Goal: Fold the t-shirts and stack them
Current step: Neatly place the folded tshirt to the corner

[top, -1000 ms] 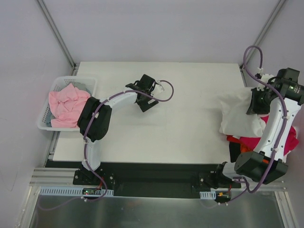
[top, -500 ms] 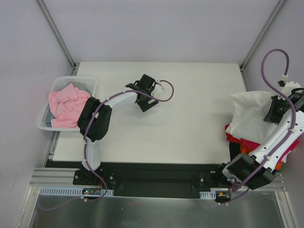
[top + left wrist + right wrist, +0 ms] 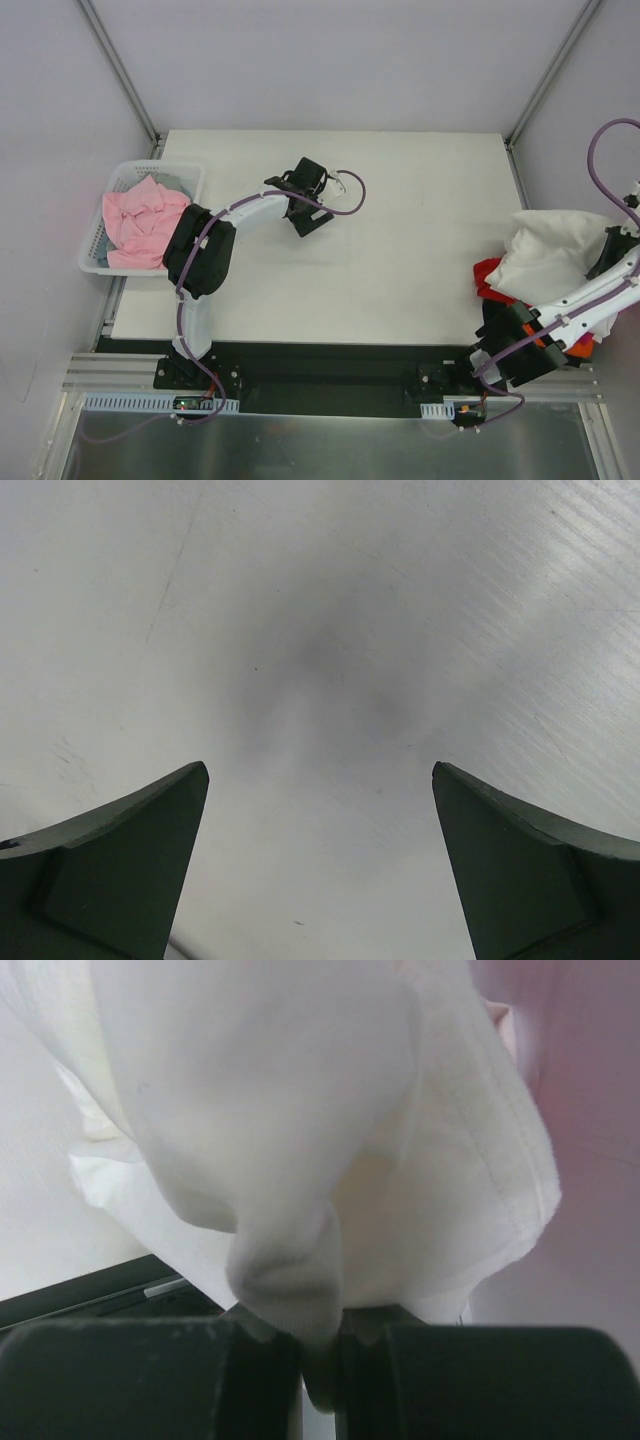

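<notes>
My right gripper is shut on a fold of a white t-shirt and holds it at the table's right edge, over a pile of red, orange and dark t-shirts. In the right wrist view the white cloth hangs down from the pinched jaws of my right gripper. A pale pink t-shirt lies crumpled in the white basket at the left. My left gripper is open and empty, low over the bare table; its fingers stand wide apart.
The white lattice basket sits off the table's left edge. The white table shows between the arms. Grey enclosure walls and metal struts stand round the table. A purple cable loops off the left wrist.
My right gripper has swung right and toward the near edge with the white t-shirt, carrying it out over the pile at the table's right edge. The left arm has not moved.
</notes>
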### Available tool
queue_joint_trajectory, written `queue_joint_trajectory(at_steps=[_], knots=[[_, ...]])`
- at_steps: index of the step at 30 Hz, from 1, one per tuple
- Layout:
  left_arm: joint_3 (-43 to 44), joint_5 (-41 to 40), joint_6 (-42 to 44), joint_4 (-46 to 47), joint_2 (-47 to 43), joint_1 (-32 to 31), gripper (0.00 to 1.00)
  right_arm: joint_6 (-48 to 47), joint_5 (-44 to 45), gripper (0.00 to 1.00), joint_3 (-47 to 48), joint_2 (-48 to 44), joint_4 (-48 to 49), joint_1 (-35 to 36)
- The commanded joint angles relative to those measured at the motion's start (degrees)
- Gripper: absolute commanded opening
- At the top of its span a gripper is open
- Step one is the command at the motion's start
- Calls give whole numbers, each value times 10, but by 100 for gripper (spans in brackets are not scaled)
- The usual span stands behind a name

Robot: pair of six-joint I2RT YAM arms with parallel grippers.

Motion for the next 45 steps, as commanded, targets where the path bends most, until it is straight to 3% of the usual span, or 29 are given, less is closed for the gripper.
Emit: queue_joint_trajectory(at_steps=[1, 13, 31, 38, 41, 45], knots=[[0, 12, -1, 1, -30, -1, 96, -50, -1, 1, 7, 21, -121, -35], [-2, 13, -2, 2, -32, 0, 96, -48, 74, 1, -99, 42, 35, -57], [6, 14, -9, 1, -24, -5, 96, 24, 90, 1, 15, 75, 75, -31], [-2, 8, -7, 2, -31, -5, 96, 33, 127, 1, -20, 79, 120, 1], [-4, 9, -9, 2, -32, -5, 96, 31, 141, 12, -53, 68, 154, 3], [-7, 9, -7, 2, -34, -5, 96, 30, 148, 50, -70, 52, 169, 5]])
